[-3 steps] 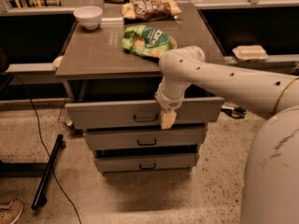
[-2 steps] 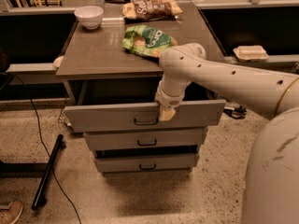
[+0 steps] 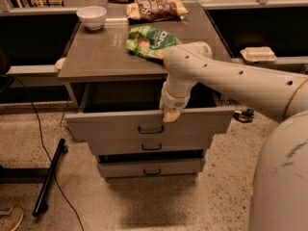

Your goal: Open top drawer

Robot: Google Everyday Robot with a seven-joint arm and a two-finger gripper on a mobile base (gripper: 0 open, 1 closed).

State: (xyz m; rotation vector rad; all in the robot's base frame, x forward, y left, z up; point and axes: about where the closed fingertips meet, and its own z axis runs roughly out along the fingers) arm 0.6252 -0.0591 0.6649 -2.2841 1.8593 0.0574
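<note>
The top drawer (image 3: 110,125) is the widest grey drawer of the cabinet and stands pulled out, its dark inside showing behind the front panel. Its small dark loop handle (image 3: 150,129) is on the front, free of the gripper. My gripper (image 3: 170,114) hangs from the white arm (image 3: 231,78) at the top edge of the drawer front, just above and right of the handle. Two narrower grey drawers (image 3: 151,167) sit shut below.
On the cabinet top (image 3: 91,57) lie a green chip bag (image 3: 149,40), a brown snack bag (image 3: 156,8) and a white bowl (image 3: 91,17). A black cable and stand leg (image 3: 48,177) lie on the floor at left. A shoe (image 3: 10,218) is at bottom left.
The top drawer has come a little further out. My gripper has stayed at the top edge of the panel.
</note>
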